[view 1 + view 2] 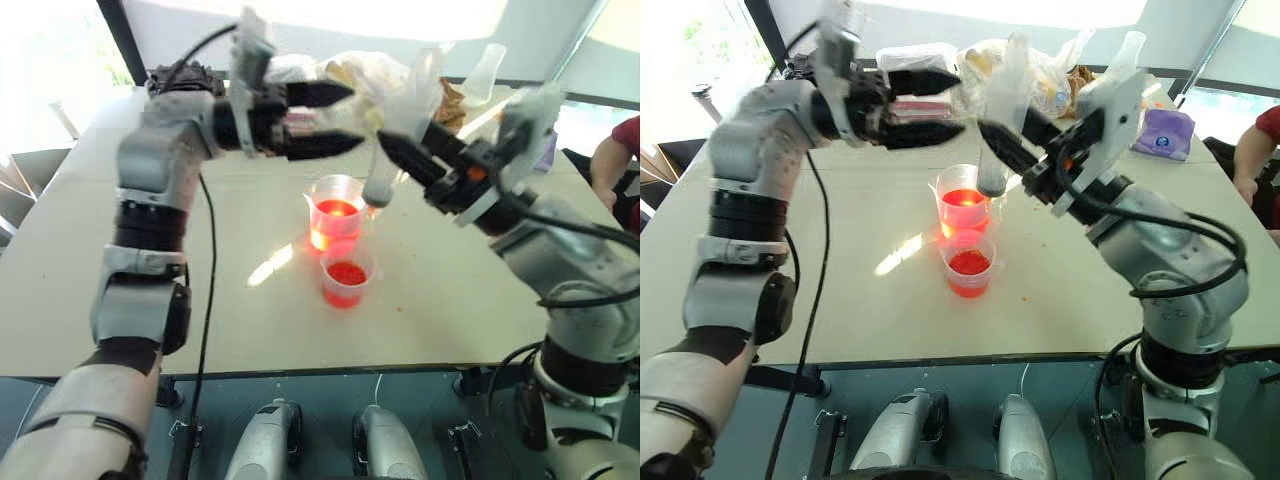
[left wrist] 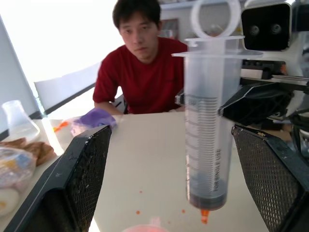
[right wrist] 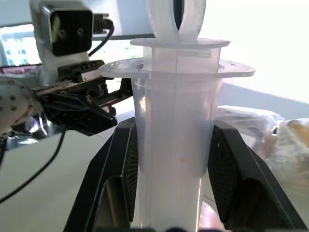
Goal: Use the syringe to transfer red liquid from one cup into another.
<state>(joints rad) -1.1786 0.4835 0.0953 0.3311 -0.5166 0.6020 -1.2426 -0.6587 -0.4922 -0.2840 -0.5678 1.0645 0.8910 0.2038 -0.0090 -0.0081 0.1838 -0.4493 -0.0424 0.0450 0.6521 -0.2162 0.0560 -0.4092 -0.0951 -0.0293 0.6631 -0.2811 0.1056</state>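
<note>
Nearest the robot on the pale bench (image 1: 120, 300) stands the short handleless cup (image 1: 346, 279), one of two clear vessels here, holding red liquid (image 1: 346, 271) that glows where the light hits it. Touching it or just behind it, toward twelve o'clock, stands the taller beaker (image 1: 335, 213) with its handle and spout, also holding red liquid. A scatter of tiny red drops dots the bench beside them.

Above the beaker hangs the single syringe (image 1: 392, 140), upright, its short orange tip (image 2: 204, 215) pointing down at about three to four o'clock from the beaker's mouth, clear of the rim. Its plunger is pushed low, the black seal sitting near the bottom of the barrel.

There are two grippers. The right gripper (image 3: 174, 174) comes in from three o'clock, its two black fingers (image 3: 120, 183) clenched on the syringe barrel, one on each side just under the flange. The left gripper (image 1: 335, 118) reaches across from nine o'clock at about the same height; its fingers (image 2: 72, 183) are spread wide and released, stopping short of the syringe without touching it.

Farther back, around twelve o'clock, clear bags of food (image 1: 375, 75) lie in a heap with one empty conical flask (image 1: 485, 70) beside them. At the far two o'clock corner lies a purple pouch (image 1: 1164, 130), and one person in a red shirt (image 2: 145, 72) sits there, forearm on the bench.
</note>
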